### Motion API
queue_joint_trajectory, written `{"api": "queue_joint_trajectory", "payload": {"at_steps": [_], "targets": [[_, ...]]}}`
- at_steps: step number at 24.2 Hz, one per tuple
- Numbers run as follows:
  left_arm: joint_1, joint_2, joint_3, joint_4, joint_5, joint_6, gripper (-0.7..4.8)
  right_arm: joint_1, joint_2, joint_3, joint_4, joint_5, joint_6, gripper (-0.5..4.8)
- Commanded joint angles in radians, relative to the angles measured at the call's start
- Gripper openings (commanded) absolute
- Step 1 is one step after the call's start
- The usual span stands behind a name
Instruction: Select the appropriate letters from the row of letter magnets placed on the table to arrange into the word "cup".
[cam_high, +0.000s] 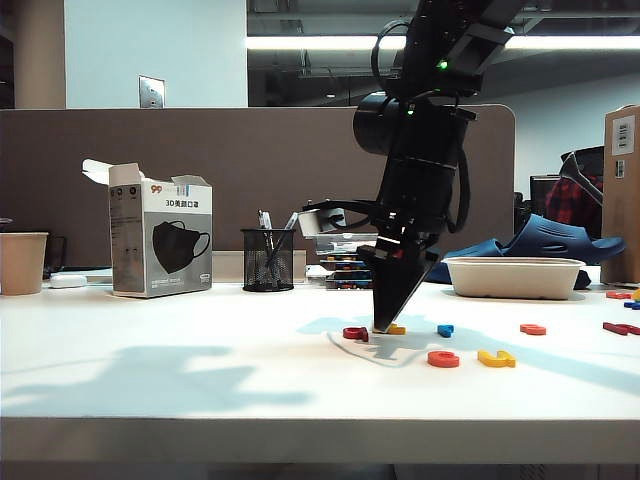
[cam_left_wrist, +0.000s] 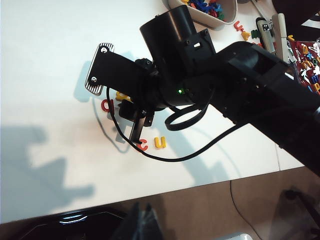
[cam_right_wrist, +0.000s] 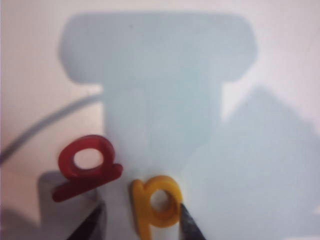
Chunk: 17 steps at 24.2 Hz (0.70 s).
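Observation:
Down on the white table (cam_high: 200, 340), my right gripper (cam_high: 385, 325) points at the left end of the row of letter magnets. In the right wrist view that gripper (cam_right_wrist: 140, 225) is open. Its fingertips (cam_right_wrist: 189, 224) straddle a yellow "p" (cam_right_wrist: 155, 205), one tip against the bowl, the other apart. A dark red letter (cam_right_wrist: 87, 165) lies just beside it. An orange-red "c" (cam_high: 443, 358) and a yellow "u" (cam_high: 496, 358) sit side by side nearer the front edge. My left gripper (cam_left_wrist: 142, 220) hangs blurred past the table's front edge, its fingers together and empty.
A small blue letter (cam_high: 445, 329) and an orange-red one (cam_high: 533, 328) stay in the row. Behind stand a mask box (cam_high: 160, 240), mesh pen cup (cam_high: 267, 260), paper cup (cam_high: 22, 262) and a beige tray (cam_high: 515, 277). More letters (cam_high: 620, 327) lie at the right edge.

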Motion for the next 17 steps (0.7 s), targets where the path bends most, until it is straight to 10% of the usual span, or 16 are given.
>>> {"api": "queue_joint_trajectory", "payload": {"at_steps": [1, 17], "targets": [[0.000, -0.003, 0.003, 0.003, -0.004, -0.002, -0.05, 0.000, -0.003, 0.005, -0.006, -0.039, -0.005, 1.80], [0.000, -0.003, 0.003, 0.003, -0.004, -0.002, -0.05, -0.004, 0.029, 0.005, 0.014, -0.045, -0.008, 1.79]]}}
